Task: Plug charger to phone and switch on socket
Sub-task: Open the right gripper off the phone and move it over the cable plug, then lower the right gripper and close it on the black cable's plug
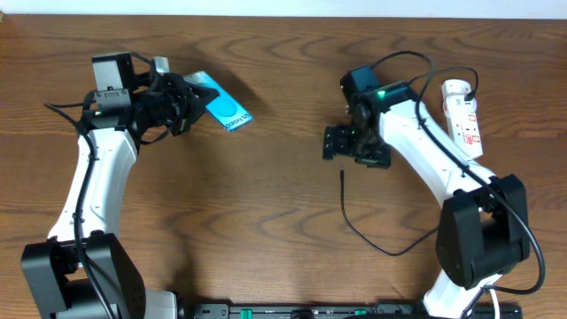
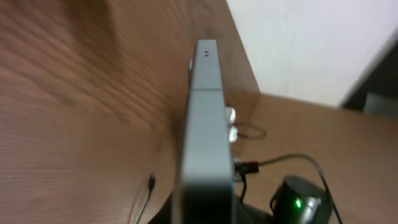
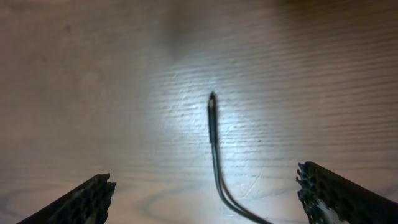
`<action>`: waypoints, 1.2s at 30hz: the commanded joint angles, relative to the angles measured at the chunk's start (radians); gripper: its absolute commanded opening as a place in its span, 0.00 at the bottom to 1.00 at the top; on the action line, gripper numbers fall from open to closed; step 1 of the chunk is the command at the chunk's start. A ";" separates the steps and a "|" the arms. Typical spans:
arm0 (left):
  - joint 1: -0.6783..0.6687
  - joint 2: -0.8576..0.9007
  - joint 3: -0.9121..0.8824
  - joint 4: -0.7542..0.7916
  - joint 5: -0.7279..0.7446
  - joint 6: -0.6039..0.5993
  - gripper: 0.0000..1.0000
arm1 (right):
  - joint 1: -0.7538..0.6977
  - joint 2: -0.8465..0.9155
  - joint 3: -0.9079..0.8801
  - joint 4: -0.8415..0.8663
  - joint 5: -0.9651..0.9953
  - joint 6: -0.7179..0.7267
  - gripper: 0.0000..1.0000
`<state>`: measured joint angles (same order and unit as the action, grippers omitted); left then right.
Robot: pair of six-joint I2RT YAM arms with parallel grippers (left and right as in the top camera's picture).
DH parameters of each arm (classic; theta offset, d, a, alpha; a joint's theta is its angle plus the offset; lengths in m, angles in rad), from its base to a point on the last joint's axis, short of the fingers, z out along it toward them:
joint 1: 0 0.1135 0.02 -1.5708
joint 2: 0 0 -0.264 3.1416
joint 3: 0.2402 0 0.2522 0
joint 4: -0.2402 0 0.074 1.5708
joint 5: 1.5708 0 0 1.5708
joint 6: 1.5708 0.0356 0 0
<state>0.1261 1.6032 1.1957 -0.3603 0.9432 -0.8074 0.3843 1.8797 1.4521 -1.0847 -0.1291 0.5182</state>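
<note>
My left gripper is shut on the left end of the phone, whose cyan screen shows from overhead. In the left wrist view the phone is seen edge-on, running away from the jaws. The charger is a thin black cable lying on the table, with its plug tip pointing away from me. My right gripper is open and empty just above that tip. In the right wrist view the tip lies between and beyond the spread fingers. The white socket strip lies at the far right.
The wooden table carries the strip's cord looping behind the right arm. The right arm's wrist with a green light shows in the left wrist view. A black rail runs along the front edge.
</note>
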 commanded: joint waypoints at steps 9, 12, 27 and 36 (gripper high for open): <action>-0.002 0.100 0.011 0.039 0.303 0.134 0.07 | 0.016 0.100 0.007 -0.008 0.013 -0.038 0.93; -0.002 0.152 0.011 0.107 0.382 0.118 0.07 | 0.017 0.103 0.006 -0.008 -0.002 -0.047 0.93; -0.002 0.261 0.011 0.379 0.621 0.103 0.08 | 0.017 0.103 0.002 -0.035 -0.020 -0.078 0.95; -0.014 0.266 0.011 0.381 0.627 0.156 0.07 | 0.017 0.103 -0.048 -0.023 -0.065 -0.109 0.94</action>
<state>0.1234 1.8580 1.1950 0.0124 1.5177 -0.6983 0.3950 1.9762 1.4296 -1.1091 -0.1768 0.4301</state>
